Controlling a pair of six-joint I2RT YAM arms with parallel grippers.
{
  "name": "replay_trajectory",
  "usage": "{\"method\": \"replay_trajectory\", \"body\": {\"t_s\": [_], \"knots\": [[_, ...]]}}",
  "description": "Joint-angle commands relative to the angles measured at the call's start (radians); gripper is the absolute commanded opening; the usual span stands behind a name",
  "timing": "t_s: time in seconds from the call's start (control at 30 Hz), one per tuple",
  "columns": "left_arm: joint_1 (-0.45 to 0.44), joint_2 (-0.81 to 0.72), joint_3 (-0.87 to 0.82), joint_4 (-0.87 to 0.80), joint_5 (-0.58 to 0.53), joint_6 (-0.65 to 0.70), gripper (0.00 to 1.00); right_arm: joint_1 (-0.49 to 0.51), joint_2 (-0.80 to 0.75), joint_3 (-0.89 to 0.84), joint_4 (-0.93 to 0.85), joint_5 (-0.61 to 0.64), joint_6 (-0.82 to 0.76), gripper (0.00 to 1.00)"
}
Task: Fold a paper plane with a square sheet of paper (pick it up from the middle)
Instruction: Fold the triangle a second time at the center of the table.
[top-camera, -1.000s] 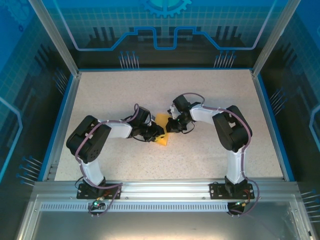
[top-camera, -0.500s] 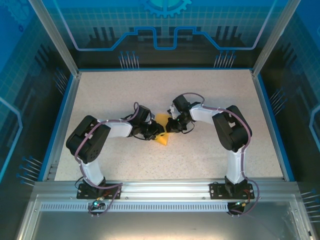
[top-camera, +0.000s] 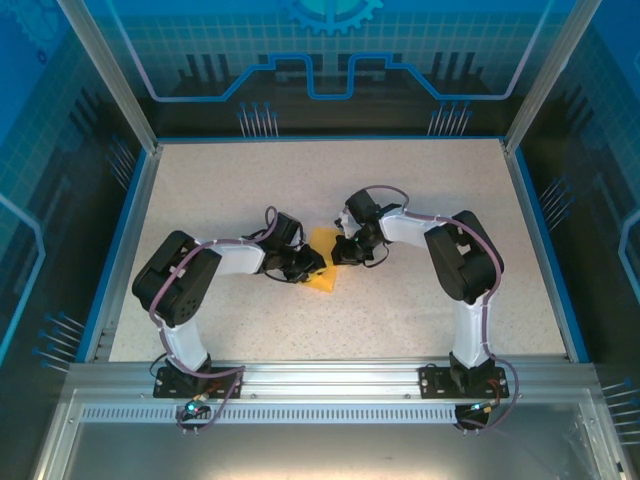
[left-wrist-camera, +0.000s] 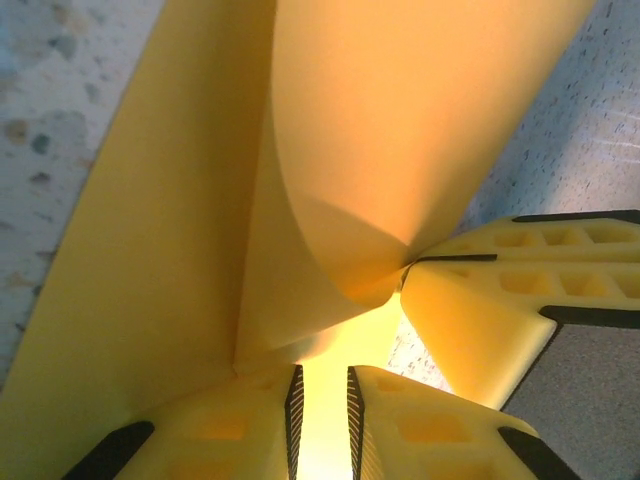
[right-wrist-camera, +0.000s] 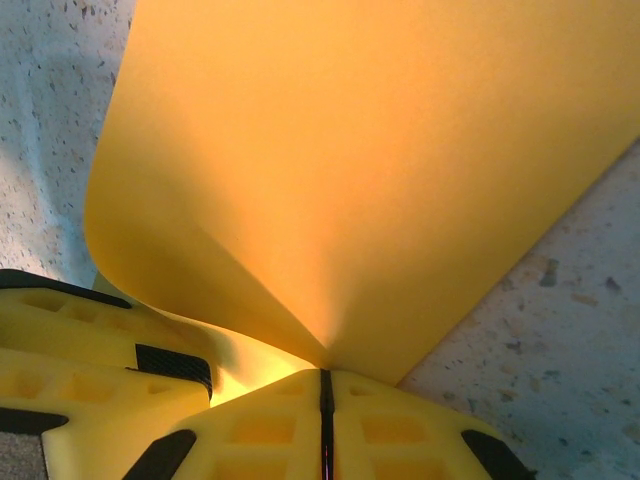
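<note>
Mid-tabletop, the square sheet of paper was pinched by the right gripper, jaws pressed tight, with the left gripper close by, jaws slightly parted.

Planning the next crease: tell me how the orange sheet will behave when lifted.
Likely floppy: the square sheet of paper curls where the right end effector pinches it. Probably light and easily creased: it bows sharply in the left wrist view.

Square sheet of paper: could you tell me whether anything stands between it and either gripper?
Nothing visible does: the right gripper is shut on the square sheet of paper, and the left gripper is close by, jaws slightly parted.
</note>
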Motion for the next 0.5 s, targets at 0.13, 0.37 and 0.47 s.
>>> {"method": "replay_trajectory", "body": {"t_s": [0.13,0.37,0.47], "knots": [[-0.013,0.020,0.026,-0.087,-0.042,0.015,0.24,0.014,0.043,0.021,-0.033,0.038,-0.009,0.12],[-0.021,0.037,0.061,-0.200,-0.098,0.028,0.23,0.014,-0.023,0.019,-0.033,0.046,0.017,0.22],[-0.022,0.040,0.062,-0.226,-0.120,0.021,0.22,0.011,-0.083,0.006,-0.025,0.070,0.035,0.28]]}}
